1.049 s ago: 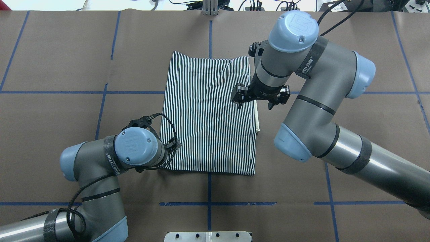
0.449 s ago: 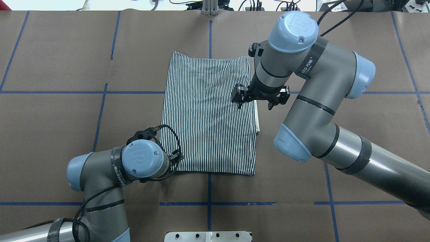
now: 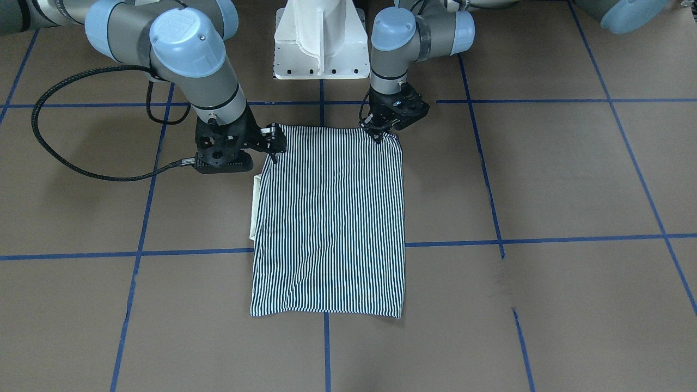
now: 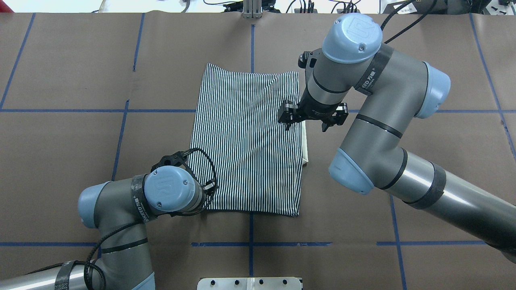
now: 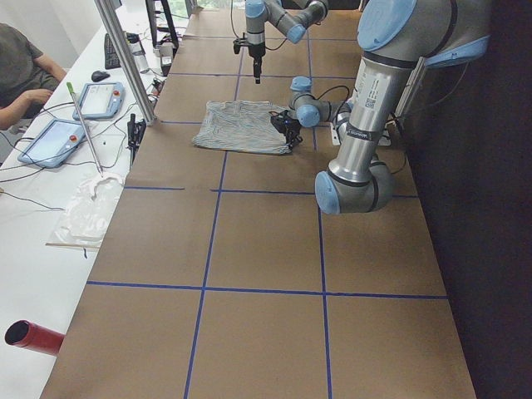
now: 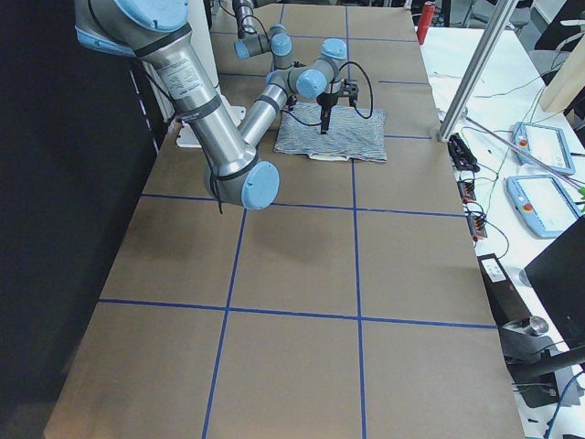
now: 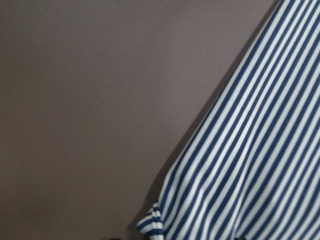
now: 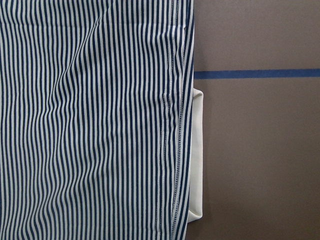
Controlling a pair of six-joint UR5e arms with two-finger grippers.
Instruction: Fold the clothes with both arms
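We see the polo shirt [image 4: 246, 141] folded into a striped rectangle, lying flat on the middle of the bench [image 4: 60, 161]. A strip of its white collar [image 8: 197, 155] peeks out from under the long edge on the robot's right. The left gripper [image 3: 379, 133] is pinching the shirt's left corner nearest the robot's edge of the bench, puckering the cloth, while the right gripper [image 4: 306, 128] hangs above the collar-side edge with its fingers spread wide.

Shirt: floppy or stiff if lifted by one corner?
Likely floppy: the shirt lies in soft ripples, and its corner bunches by the left hand. Probably light, since the cloth looks thin. Could slide on the smooth paper.
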